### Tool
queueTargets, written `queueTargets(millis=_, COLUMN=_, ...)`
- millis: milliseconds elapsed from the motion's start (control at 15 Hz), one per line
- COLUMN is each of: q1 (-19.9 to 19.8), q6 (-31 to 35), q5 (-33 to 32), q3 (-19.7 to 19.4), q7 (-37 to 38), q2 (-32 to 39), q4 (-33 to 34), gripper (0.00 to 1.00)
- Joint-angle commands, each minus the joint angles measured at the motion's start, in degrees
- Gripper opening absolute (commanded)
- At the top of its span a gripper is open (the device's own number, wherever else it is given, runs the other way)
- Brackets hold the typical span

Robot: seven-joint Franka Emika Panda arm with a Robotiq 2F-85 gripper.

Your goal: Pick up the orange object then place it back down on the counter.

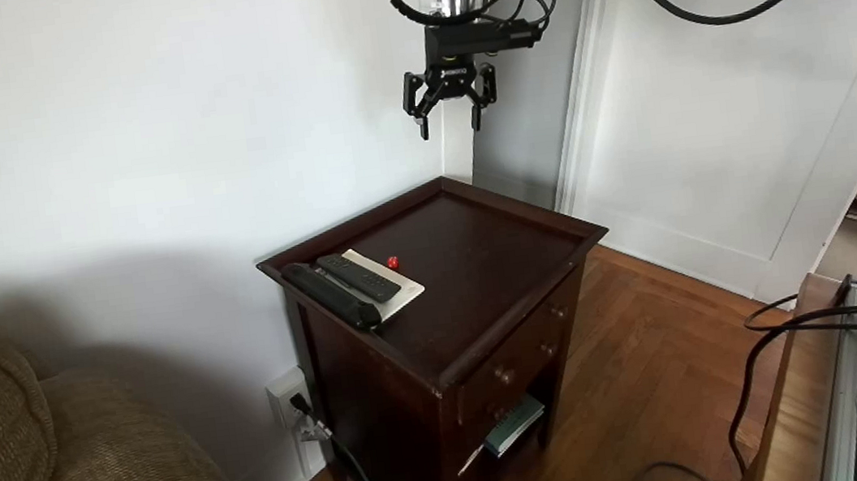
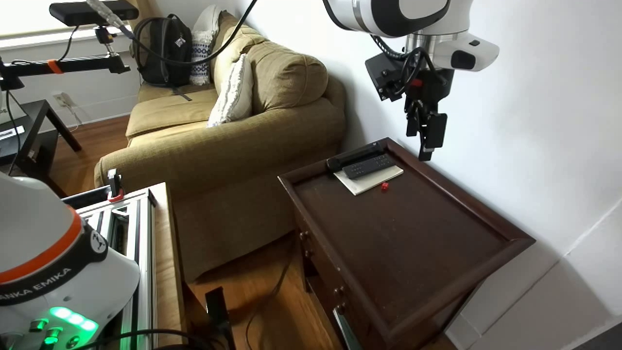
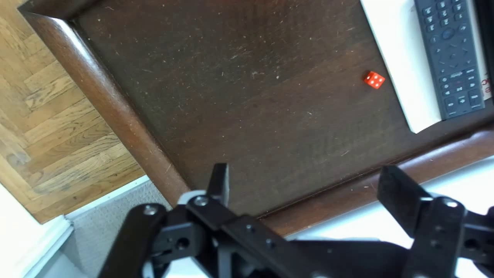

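The orange object is a tiny red-orange die with white dots (image 3: 374,80). It lies on the dark reddish-brown counter (image 3: 231,96), close beside a white booklet. The die (image 1: 393,263) (image 2: 384,186) and the rimmed counter (image 1: 479,251) (image 2: 413,233) show in both exterior views. My gripper (image 1: 451,134) (image 2: 419,146) hangs high above the counter, pointing down, near the wall side. In the wrist view its fingers (image 3: 305,170) are wide apart with nothing between them. There the die is up and to the right of the fingers, well apart from them.
A dark remote (image 3: 449,58) lies on the white booklet (image 1: 403,297). A longer black device (image 1: 329,295) lies beside it along the rim. The counter has a raised rim (image 3: 115,112). A white wall (image 1: 139,145) stands right behind it. A tan couch (image 2: 233,155) stands beside the table.
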Motion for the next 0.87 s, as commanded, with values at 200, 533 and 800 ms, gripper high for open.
queueTargets(millis=200, q1=-0.25, q6=1.73, q5=-0.5, q3=0.15, q7=-0.35, q2=-0.87, q4=-2.31, gripper=1.0)
queueTargets(millis=533, q1=-0.25, q6=-0.09, q5=-0.11, q3=0.25, q7=-0.04, q2=-0.01, q4=-0.51, gripper=1.0)
queueTargets(millis=800, q1=-0.25, q6=-0.09, q5=-0.11, q3=0.25, q7=-0.05, q2=-0.01, q4=-0.51, gripper=1.0)
